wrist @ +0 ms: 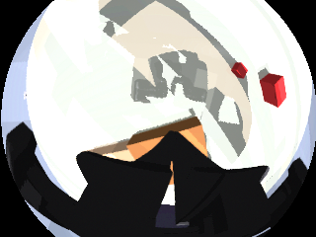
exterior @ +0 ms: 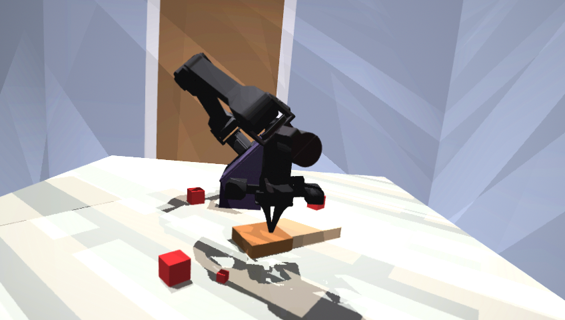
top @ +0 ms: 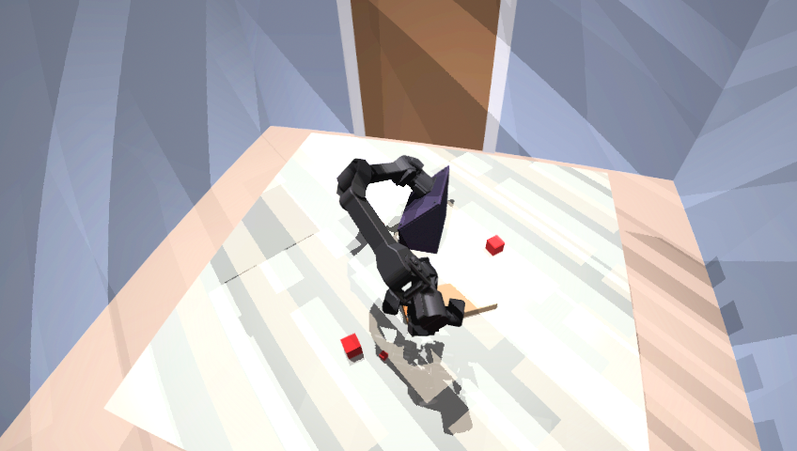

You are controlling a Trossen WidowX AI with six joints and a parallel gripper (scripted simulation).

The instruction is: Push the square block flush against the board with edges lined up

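Observation:
The orange square block (exterior: 253, 237) (wrist: 195, 135) lies flat, mostly hidden by the hand in the top view. The long tan board (top: 454, 294) (exterior: 299, 227) (wrist: 119, 156) lies flat, extending right from the block in the exterior view. One block side meets the board's end with no visible gap. Their front edges look in line there. My gripper (exterior: 271, 230) (wrist: 173, 135) is shut and empty, pointing down over the block's top. Whether its tips touch the block I cannot tell. The far part of the join is hidden behind the fingers.
A dark purple wedge-shaped stand (top: 426, 225) (exterior: 242, 190) is behind the block, under the arm's base. A red cube (top: 351, 346) (exterior: 174, 267) (wrist: 273, 90) and a tiny one (top: 382, 355) (exterior: 222, 275) (wrist: 239, 69) lie in front. Another red cube (top: 494, 245) (exterior: 316, 205) lies behind the board.

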